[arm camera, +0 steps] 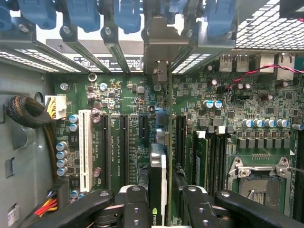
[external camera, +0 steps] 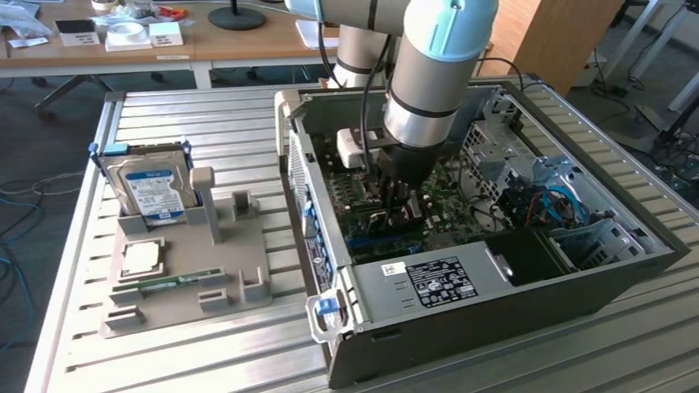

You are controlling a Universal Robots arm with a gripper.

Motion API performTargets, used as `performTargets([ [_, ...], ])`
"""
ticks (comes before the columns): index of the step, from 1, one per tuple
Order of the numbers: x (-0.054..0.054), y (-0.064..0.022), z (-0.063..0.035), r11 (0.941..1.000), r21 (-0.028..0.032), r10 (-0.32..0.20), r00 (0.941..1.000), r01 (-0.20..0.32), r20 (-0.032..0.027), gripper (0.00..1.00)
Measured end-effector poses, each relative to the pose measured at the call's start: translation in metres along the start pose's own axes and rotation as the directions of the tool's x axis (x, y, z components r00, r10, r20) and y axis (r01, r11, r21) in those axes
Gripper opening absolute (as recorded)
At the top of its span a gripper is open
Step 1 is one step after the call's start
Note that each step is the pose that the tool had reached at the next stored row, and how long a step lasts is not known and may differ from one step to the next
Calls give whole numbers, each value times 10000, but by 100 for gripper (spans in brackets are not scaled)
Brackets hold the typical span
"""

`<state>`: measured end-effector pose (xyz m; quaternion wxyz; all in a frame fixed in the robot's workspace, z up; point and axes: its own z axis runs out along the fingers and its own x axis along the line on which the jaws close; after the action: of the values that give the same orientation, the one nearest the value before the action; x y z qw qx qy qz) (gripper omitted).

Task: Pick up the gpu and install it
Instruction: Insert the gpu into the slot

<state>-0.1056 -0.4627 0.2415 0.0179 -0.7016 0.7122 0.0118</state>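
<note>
The gpu (arm camera: 158,166) stands on edge in a motherboard slot inside the open computer case (external camera: 437,282). I see it edge-on in the wrist view, a black cooler against a thin green board. Its silver end bracket (arm camera: 159,45) sits against the rear slot openings. My gripper (arm camera: 166,202) straddles the card's top edge, one finger (arm camera: 135,209) close against the cooler side. The other finger (arm camera: 197,209) stands off the board side with a narrow gap. In the exterior view the gripper (external camera: 399,205) reaches straight down into the case over the motherboard.
A grey parts tray (external camera: 235,266) at the exterior view's left holds a blue-labelled hard drive (external camera: 153,187), a processor (external camera: 142,258) and a RAM stick (external camera: 164,282). Around the card are a white slot (arm camera: 85,147), the empty CPU socket (arm camera: 259,180) and a cable bundle (arm camera: 26,111).
</note>
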Motion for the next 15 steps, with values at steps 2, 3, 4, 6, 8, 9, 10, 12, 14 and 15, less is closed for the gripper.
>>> performTargets([
  [2, -12, 1, 0, 10000, 0, 0, 10000, 0, -3, 33],
  [3, -15, 0, 1, 10000, 0, 0, 10000, 0, -3, 33],
  [4, -15, 0, 0, 10000, 0, -1, 10000, 1, -3, 33],
  [6, -15, 0, 1, 10000, 0, -1, 10000, 1, -2, 33],
  [8, -15, 1, 1, 10000, 0, 0, 10000, 0, -1, 33],
  [9, -15, 1, 1, 10000, 0, 0, 10000, 0, -2, 33],
  [10, -15, 1, 1, 10000, 0, 0, 10000, 0, -2, 33],
  [12, -15, 1, 1, 10000, 0, 0, 10000, 0, -1, 33],
  [14, -15, 1, 1, 10000, 0, 0, 10000, 0, -1, 33],
  [15, -15, 1, 0, 10000, 0, 0, 10000, 0, -1, 33],
])
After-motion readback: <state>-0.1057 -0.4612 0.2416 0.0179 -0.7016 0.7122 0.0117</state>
